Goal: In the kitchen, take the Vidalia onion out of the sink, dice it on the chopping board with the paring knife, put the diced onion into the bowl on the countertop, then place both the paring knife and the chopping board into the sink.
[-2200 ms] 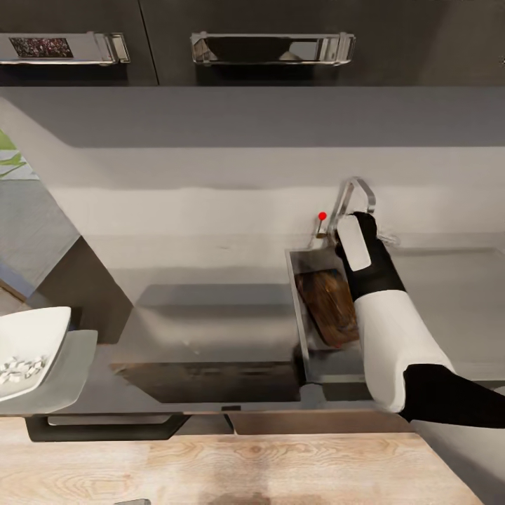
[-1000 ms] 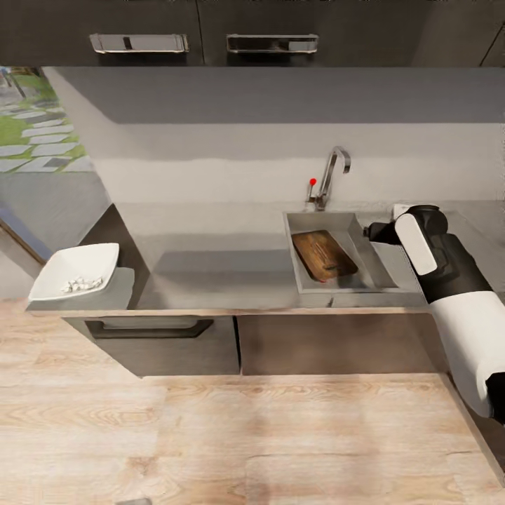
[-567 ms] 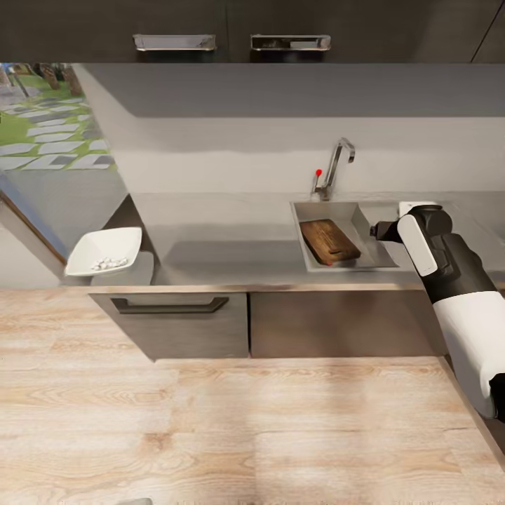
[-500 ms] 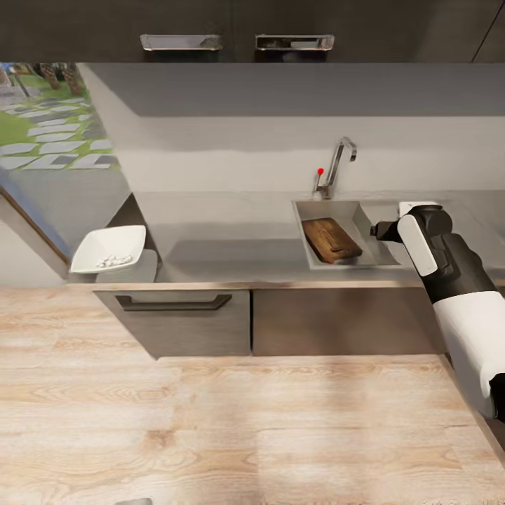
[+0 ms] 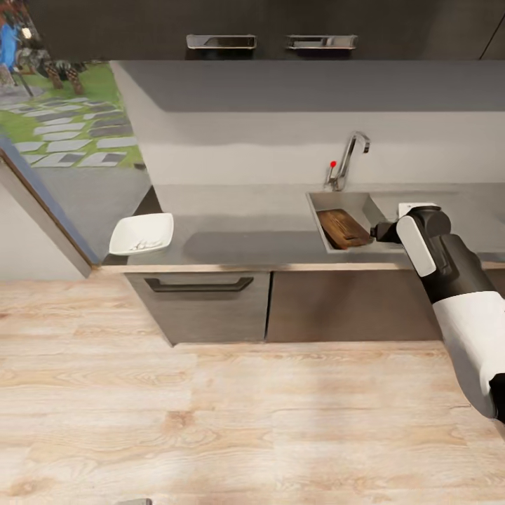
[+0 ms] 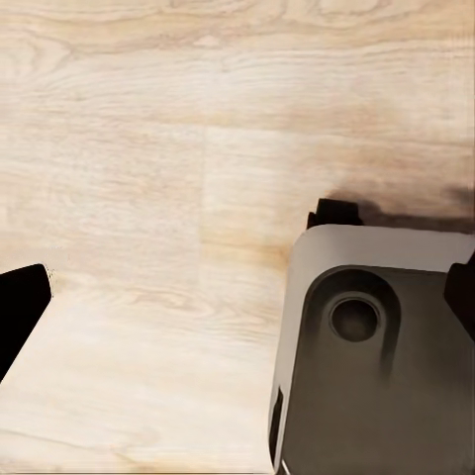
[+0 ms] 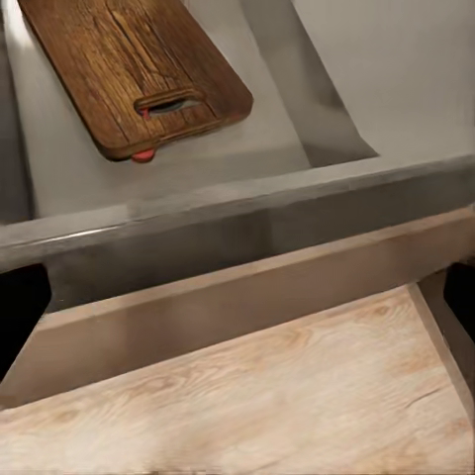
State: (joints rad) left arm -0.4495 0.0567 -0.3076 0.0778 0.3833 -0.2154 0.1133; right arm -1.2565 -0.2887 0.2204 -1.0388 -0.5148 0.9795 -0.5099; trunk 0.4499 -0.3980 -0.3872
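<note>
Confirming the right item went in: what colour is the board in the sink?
Dark brown wood grain; the chopping board shows best in the right wrist view.

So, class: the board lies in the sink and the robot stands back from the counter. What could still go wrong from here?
1. The bowl sits at the counter's far left end, close to the edge; a bump could tip it off.
2. Something red peeks from under the board, perhaps the knife handle; the knife may be trapped beneath it.
3. The right arm hangs just in front of the counter at the sink and might clip the edge in turning.
</note>
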